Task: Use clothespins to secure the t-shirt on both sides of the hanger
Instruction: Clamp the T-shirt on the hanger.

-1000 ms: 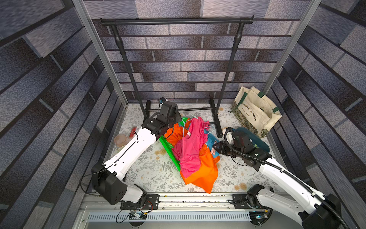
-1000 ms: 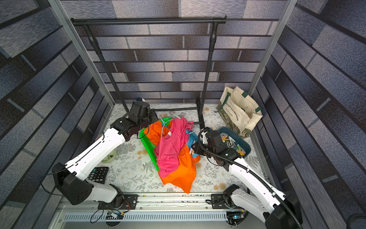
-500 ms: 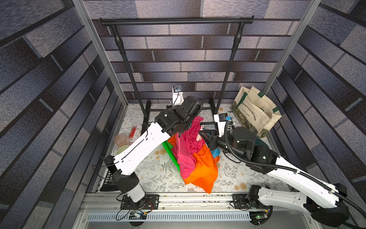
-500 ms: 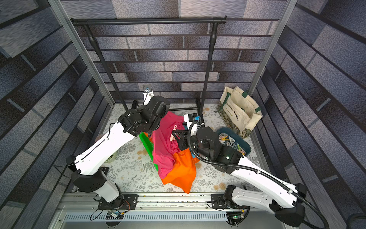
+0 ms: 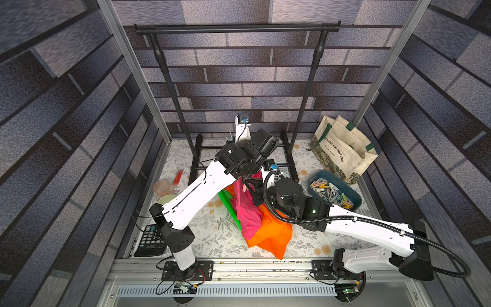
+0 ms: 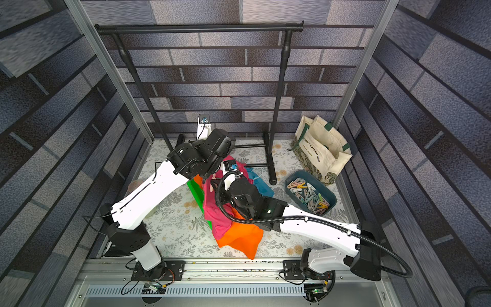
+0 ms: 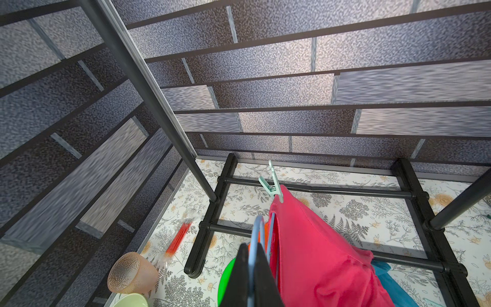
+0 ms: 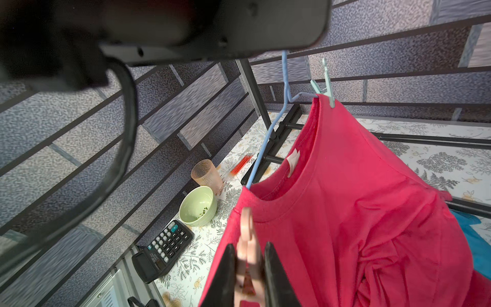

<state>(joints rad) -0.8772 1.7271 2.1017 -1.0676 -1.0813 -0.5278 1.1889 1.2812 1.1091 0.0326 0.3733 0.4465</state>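
A pink-red t-shirt [image 8: 358,199] hangs on a pale blue wire hanger [image 8: 265,141], lifted above the table; in both top views it droops between the two wrists [image 5: 247,212] [image 6: 215,210]. My left gripper [image 7: 251,248] is shut on the hanger's hook [image 7: 257,231]. A mint green clothespin [image 7: 273,186] [image 8: 328,85] is clipped on the shirt's far shoulder. My right gripper [image 8: 249,245] is shut on a pale pink clothespin [image 8: 247,231] whose tip lies against the near shoulder by the collar. More clothespins [image 5: 332,192] lie in a dark teal tub [image 5: 357,203].
An orange cloth [image 5: 271,234], a green basket [image 5: 228,204] and a blue cloth [image 6: 261,183] lie under the shirt. A black garment rack [image 5: 236,28] stands behind, a tote bag [image 5: 342,151] at the back right. Calculator [image 8: 164,247], green bowl [image 8: 196,206], cup [image 8: 207,172] and red pens [image 7: 178,239] sit at the left.
Both arms rose and moved toward the middle. The hanger and t-shirt were lifted off the pile, and the right gripper brought the pink clothespin to the shirt's shoulder.
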